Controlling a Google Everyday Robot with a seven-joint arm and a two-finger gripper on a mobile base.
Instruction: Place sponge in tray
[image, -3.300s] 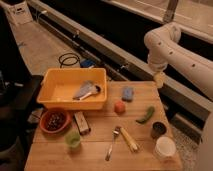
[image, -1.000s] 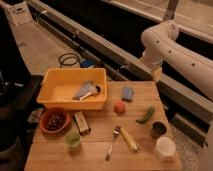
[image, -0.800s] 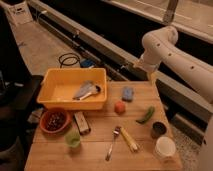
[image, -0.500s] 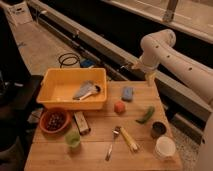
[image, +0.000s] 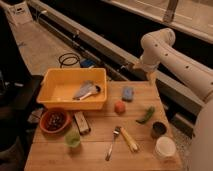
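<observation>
A blue sponge (image: 128, 93) lies on the wooden table (image: 100, 150), just right of the yellow tray (image: 55, 90). The tray holds a grey brush-like object (image: 86, 91). My gripper (image: 151, 78) hangs from the white arm (image: 170, 50) above the table's back right edge, to the right of the sponge and apart from it. It holds nothing that I can see.
An orange ball (image: 119, 107), a green pepper (image: 146, 115), a dark cup (image: 158, 130), a white cup (image: 164, 148), a fork (image: 112, 143), a yellow-handled tool (image: 129, 140), a green cup (image: 73, 138), a snack bar (image: 81, 123) and a red bowl (image: 54, 120) sit on the table.
The arm has swung left and lower, bringing the gripper closer to the table's back right edge and the sponge. Objects on the table have not moved.
</observation>
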